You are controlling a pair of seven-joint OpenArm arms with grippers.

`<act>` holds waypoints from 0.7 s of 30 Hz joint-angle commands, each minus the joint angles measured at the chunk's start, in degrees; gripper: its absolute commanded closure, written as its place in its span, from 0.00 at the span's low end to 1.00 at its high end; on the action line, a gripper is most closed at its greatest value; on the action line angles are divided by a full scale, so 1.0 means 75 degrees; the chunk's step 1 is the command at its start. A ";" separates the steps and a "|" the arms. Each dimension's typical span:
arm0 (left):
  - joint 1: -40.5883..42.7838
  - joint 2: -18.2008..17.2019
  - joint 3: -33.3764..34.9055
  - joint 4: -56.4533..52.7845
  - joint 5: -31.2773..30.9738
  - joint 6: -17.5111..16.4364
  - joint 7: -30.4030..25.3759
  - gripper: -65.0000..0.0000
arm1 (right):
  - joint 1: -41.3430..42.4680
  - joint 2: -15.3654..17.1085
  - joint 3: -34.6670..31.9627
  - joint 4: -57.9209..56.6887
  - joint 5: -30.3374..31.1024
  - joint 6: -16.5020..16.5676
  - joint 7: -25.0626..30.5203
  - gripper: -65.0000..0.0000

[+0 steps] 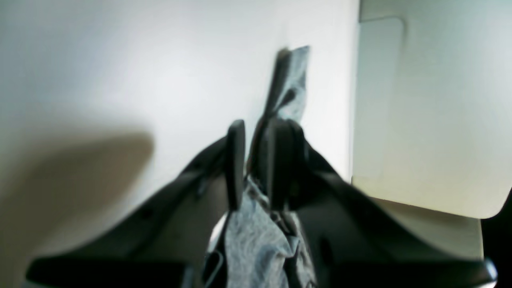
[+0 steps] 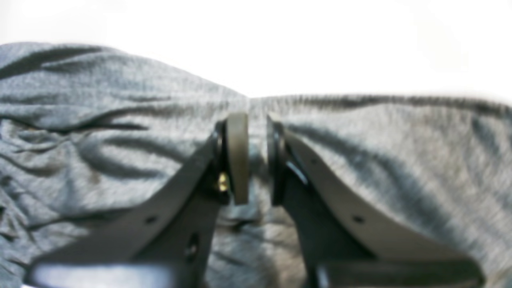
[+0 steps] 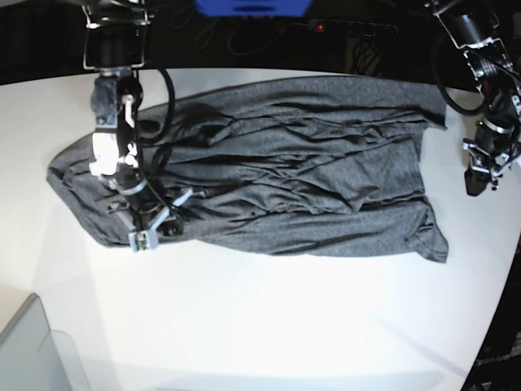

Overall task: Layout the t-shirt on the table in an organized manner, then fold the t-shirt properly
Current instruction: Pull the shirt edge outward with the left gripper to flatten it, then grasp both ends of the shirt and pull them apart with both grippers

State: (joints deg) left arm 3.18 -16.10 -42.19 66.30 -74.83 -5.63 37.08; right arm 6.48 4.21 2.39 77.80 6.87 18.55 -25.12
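You have the t-shirt [image 3: 293,163] lying lengthwise across the far half of the worktop [image 3: 269,309]. It is spread out but heavily creased, with long wrinkles running along it. One end is bunched and rounded on the base view's left. The other end is squarer, with a corner flaring out at the near right.

Your right claw [image 3: 153,228] hovers over the near edge of the garment, close to the bunched end. In the right wrist view the claw [image 2: 256,120] is set narrow, its fingers [image 2: 238,156] nearly parallel. Grey knit fills the gap between them, but the cloth lies below the claw, its edge running past beyond the tips. That view is blurred, but it reads as an empty claw above the shirt.

Your left claw [image 3: 479,181] hangs over bare worktop, just beyond the squarer end. Its wrist view shows the claw [image 1: 256,132] narrow and empty, with the same grey knit lying on the worktop behind it. The knit is part of the shirt, seen beyond the fingers, not held between them.

A translucent bin corner [image 3: 32,350] sits at the near left.
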 commanded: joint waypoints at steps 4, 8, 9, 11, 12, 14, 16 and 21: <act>-0.0043 -0.0145 -0.0018 0.0414 -0.0215 -0.0041 0.0020 0.83 | 0.1123 0.0394 0.0038 -0.1201 0.0062 0.0030 -0.0137 0.89; -0.0078 -0.0145 0.0052 0.0613 -0.0215 -0.0041 0.0020 0.83 | 0.2049 0.0664 0.0038 -0.2971 0.0062 0.0030 -0.0126 0.89; -0.0090 -0.0145 0.0216 0.0683 -0.0215 -0.0041 0.0008 0.83 | 0.2318 0.0711 0.0038 -0.3534 0.0062 0.0030 -0.0090 0.89; -0.0113 -0.0204 0.0521 0.0824 -0.0215 -0.0041 -0.0003 0.83 | 0.2799 0.0746 0.0038 -0.4530 0.0062 0.0030 0.0238 0.89; -0.0207 -0.0204 0.0674 0.0918 -0.0215 -0.0041 -0.0015 0.83 | 0.2963 0.0758 0.0038 -0.4917 0.0062 0.0030 0.0507 0.89; -0.0289 -0.0169 0.0943 0.1094 -0.0215 -0.0041 0.0008 0.83 | 0.3256 0.0851 0.0027 -0.5644 0.0062 0.0018 0.1117 0.89; -0.0313 -0.0145 0.1283 0.1187 -0.0215 -0.0029 -0.0027 0.83 | 0.3537 0.0851 0.0015 -0.6206 0.0050 0.0006 0.1644 0.89; -0.0735 -0.0145 0.2350 0.1117 -0.0156 -0.0006 -0.0062 0.83 | 0.4487 0.0851 -0.0032 -0.7203 0.0050 -0.0521 0.2781 0.89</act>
State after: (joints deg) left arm -1.19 -16.16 -24.18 73.60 -74.50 -5.17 37.17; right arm 38.30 10.11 2.09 23.11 7.22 14.94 -5.72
